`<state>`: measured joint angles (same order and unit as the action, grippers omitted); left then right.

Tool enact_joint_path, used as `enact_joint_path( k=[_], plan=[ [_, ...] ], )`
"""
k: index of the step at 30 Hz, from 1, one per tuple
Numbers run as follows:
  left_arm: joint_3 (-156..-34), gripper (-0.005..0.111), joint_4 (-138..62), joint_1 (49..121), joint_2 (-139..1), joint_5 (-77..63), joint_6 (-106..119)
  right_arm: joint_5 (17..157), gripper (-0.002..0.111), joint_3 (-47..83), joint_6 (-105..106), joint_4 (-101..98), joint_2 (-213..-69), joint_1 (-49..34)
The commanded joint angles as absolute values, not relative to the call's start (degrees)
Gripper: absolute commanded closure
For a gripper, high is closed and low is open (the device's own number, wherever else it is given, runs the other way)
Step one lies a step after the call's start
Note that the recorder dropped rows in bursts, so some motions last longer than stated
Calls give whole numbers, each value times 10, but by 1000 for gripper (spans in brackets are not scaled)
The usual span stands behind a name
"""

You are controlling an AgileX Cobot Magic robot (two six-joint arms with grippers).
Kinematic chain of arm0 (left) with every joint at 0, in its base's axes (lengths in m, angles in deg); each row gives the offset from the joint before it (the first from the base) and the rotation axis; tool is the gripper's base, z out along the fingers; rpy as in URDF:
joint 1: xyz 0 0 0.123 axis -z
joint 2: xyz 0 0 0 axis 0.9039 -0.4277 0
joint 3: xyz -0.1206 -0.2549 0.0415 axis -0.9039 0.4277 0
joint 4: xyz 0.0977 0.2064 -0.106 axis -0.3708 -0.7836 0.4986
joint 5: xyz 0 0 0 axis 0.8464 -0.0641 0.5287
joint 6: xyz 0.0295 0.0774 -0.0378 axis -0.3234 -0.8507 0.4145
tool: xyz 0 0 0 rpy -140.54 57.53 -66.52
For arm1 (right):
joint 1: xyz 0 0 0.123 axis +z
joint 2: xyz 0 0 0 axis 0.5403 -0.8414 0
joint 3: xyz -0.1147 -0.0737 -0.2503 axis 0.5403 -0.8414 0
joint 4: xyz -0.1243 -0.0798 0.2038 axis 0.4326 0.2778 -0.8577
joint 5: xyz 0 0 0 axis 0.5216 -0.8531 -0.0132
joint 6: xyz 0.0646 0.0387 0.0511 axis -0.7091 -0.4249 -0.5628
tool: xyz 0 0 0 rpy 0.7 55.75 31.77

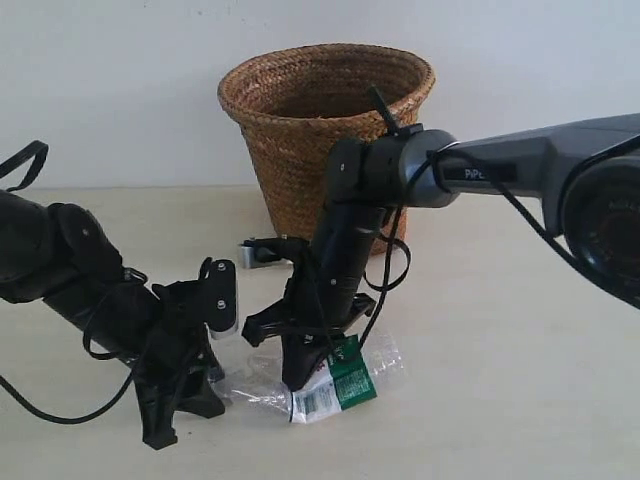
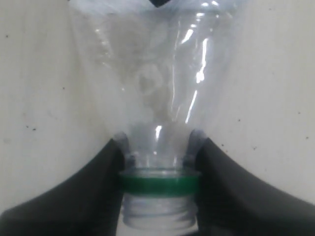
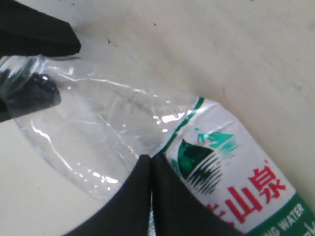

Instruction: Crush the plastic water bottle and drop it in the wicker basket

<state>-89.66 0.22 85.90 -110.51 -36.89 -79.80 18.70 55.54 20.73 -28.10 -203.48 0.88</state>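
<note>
The plastic water bottle (image 1: 345,383) lies flattened on its side on the table in front of the wicker basket (image 1: 290,150). My left gripper (image 1: 216,386) is shut on the bottle's neck. In the left wrist view its fingers (image 2: 98,187) clamp either side of the green ring (image 2: 158,183). The threads are bare and no cap shows. My right gripper (image 1: 298,378) points down with its jaws shut together. Its tips (image 3: 150,160) press on the clear body (image 3: 98,132) at the edge of the green-and-white label (image 3: 231,167).
A small grey metallic part of my right gripper shows by the basket's base. Loose black cables hang off both arms. A white wall stands behind the basket. Bare table stretches to the right of the bottle.
</note>
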Motion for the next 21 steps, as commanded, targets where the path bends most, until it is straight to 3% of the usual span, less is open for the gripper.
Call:
enact_joint_path(
  k=[1,7,21],
  plan=[
    [-897,102,-5,860,-1112,-368,-800,167,108,542,214,-209,-1988,-21],
    [-897,102,-5,860,-1112,-369,-800,167,108,539,210,-230,-1917,-22],
    [-897,102,-5,860,-1112,-367,-800,167,108,539,206,-213,-1952,-19]
  ],
)
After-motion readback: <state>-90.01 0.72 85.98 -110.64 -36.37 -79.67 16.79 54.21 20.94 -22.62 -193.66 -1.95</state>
